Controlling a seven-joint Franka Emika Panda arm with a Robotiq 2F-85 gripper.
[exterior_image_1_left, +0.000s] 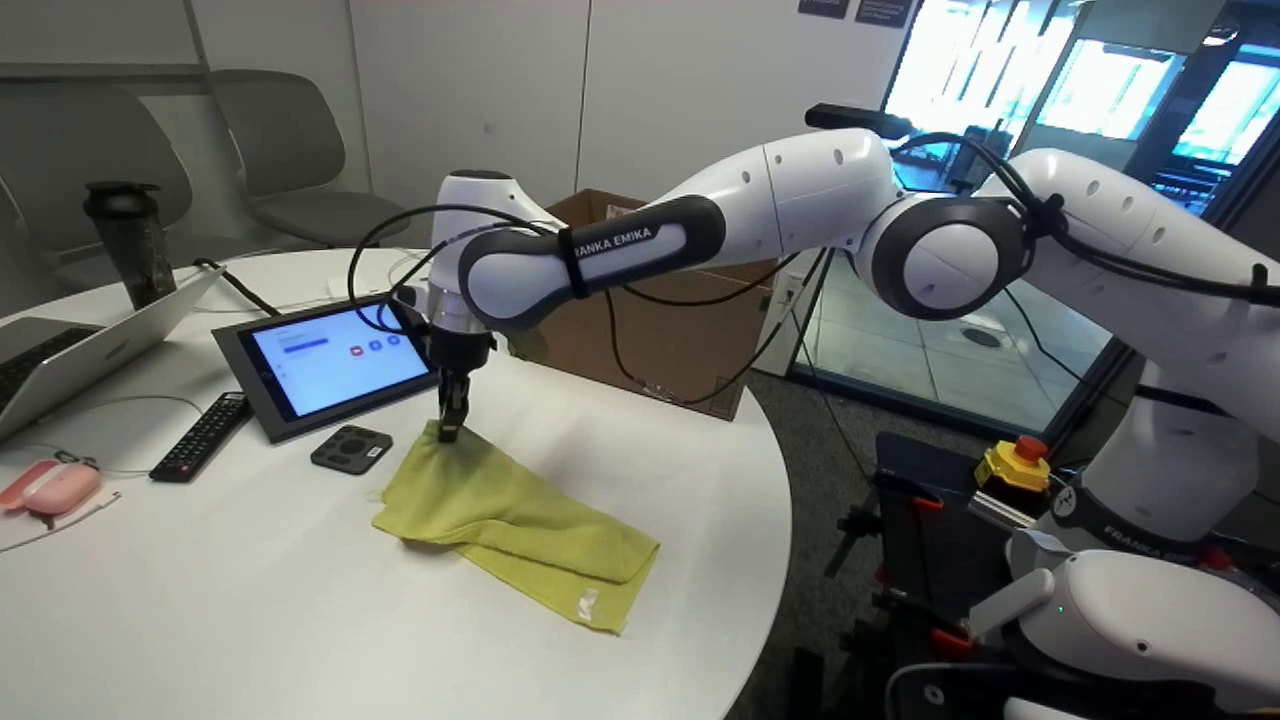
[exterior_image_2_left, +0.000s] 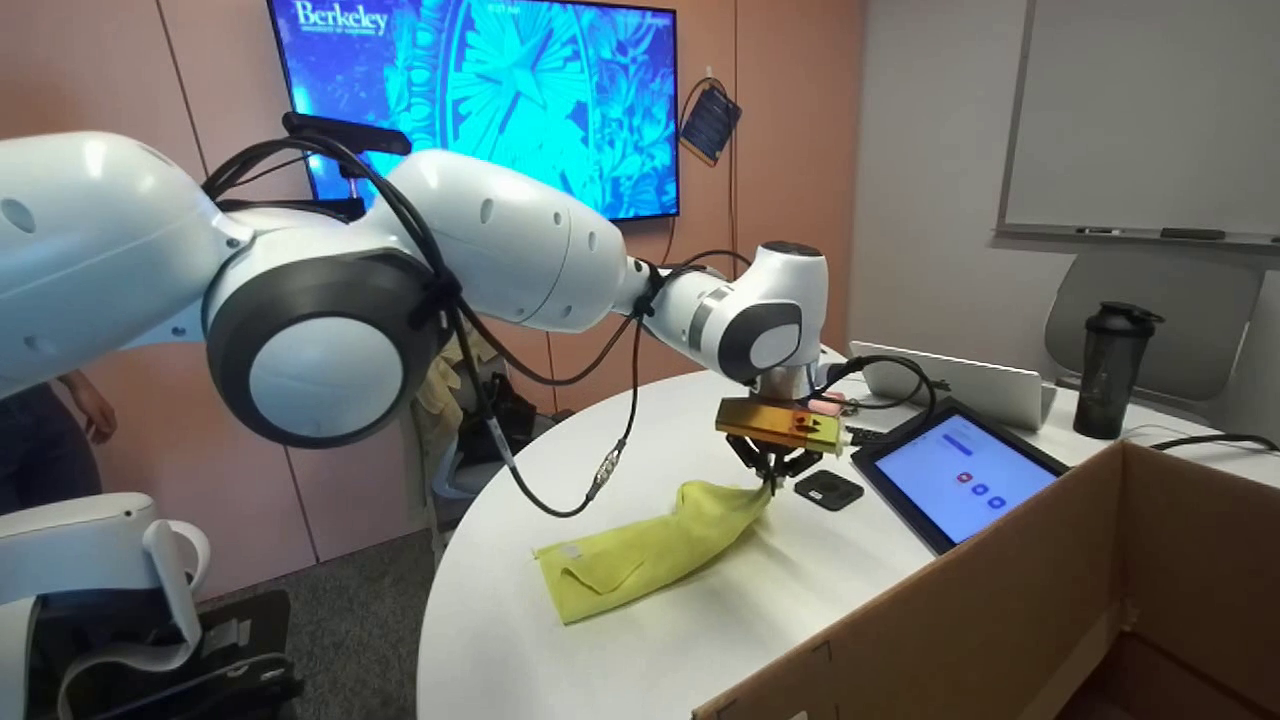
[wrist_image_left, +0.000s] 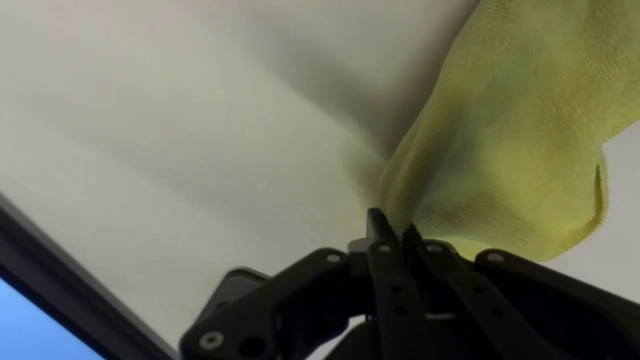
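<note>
Hiding partly inside tool (wrist_image_left: 395, 222): cloth (wrist_image_left: 510, 140).

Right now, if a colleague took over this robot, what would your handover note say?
Hand: shut on one end of the yellow-green cloth.
Where: the cloth lies folded on the round white table, the end with the white tag away from the hand. Near the gripped end are a black button pad and a lit touch-screen panel.
Done: one end is gripped.
Left: most of the cloth rests on the table, not yet lifted.
</note>
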